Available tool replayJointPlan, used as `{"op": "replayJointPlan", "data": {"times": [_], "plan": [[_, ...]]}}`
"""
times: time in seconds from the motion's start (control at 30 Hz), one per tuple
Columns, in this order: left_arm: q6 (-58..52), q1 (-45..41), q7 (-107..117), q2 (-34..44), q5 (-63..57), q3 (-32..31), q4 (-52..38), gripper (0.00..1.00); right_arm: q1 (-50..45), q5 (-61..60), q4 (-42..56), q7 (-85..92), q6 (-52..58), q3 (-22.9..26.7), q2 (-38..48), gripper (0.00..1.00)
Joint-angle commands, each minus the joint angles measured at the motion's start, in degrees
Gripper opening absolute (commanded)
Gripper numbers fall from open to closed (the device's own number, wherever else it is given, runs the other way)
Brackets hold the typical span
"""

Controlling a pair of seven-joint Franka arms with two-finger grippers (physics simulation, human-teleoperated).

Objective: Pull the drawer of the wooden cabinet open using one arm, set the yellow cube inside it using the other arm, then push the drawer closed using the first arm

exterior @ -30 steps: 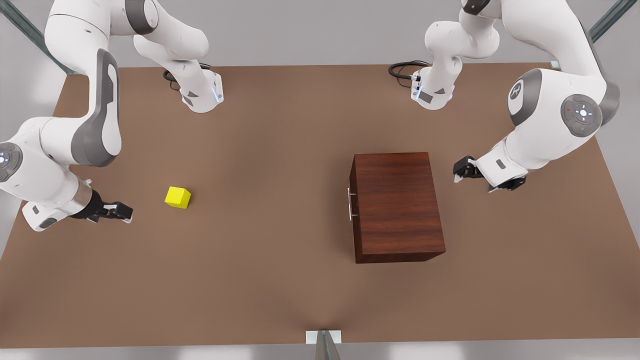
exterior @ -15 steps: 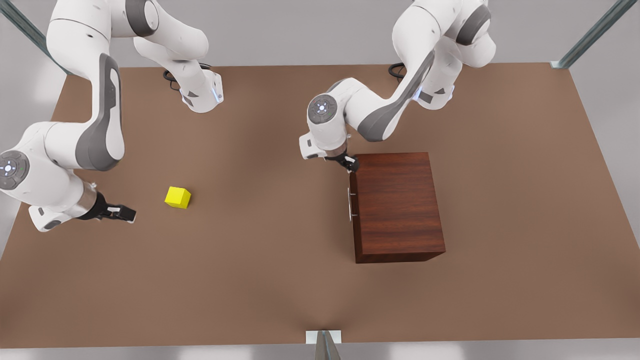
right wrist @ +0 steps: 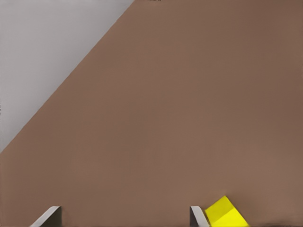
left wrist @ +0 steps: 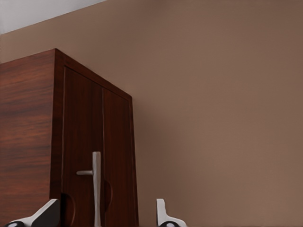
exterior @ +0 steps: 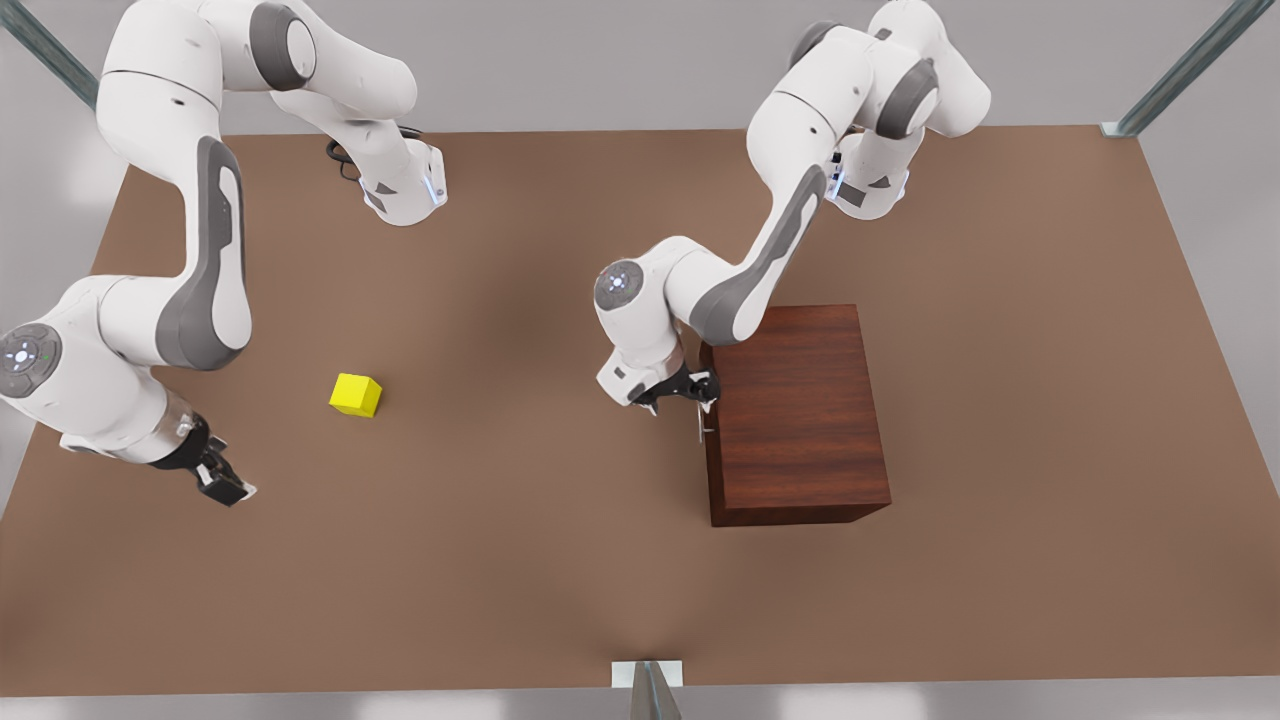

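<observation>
- 2 Franka arms are working over a brown desk [exterior: 520, 560].
- The wooden cabinet [exterior: 795, 410] is standing toward the desk's edge on the front view's right, well in from it, with its handle side facing the middle of the desk.
- The drawer [left wrist: 97, 156] is sitting flush in the cabinet's front, and its thin silver bar handle [left wrist: 96, 182] is standing clear of the panel.
- The left gripper [exterior: 690, 392] is hovering at the cabinet's front face, right at the handle. In the left wrist view its fingers [left wrist: 45, 215] are standing spread, with the bar between them and not yet pinched.
- The yellow cube [exterior: 356, 394] is lying on the bare desk toward the edge on the front view's left, well apart from the cabinet.
- The right gripper [exterior: 222, 483] is hanging low near that same edge, near the cube but not touching it. Its fingertips [right wrist: 196, 216] are standing spread with nothing between them, and in the right wrist view the cube [right wrist: 226, 213] is sitting just beside 1 tip, outside the gap.
</observation>
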State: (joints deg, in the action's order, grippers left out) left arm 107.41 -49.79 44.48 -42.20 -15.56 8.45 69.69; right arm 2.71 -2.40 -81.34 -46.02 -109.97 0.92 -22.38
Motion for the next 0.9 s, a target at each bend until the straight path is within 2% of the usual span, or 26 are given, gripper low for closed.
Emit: {"op": "replayJointPlan", "data": {"times": [0.0, 0.27, 0.87], "plan": [[0.69, -0.13, 15.64, -0.60, -0.44, 0.25, -0.09, 1.00, 0.01, 0.03, 0.04, -39.67, -2.26, -0.04, -0.03, 1.00], [1.05, -1.18, 16.08, -4.12, -3.69, 0.17, 0.00, 1.00, -0.07, 0.29, 0.04, -40.29, -2.26, -0.04, -0.20, 1.00], [3.95, -1.18, 19.50, -6.32, -3.07, -2.03, -2.81, 1.00, -0.16, 0.47, 0.04, -40.29, -2.26, -0.04, -0.47, 1.00]]}}
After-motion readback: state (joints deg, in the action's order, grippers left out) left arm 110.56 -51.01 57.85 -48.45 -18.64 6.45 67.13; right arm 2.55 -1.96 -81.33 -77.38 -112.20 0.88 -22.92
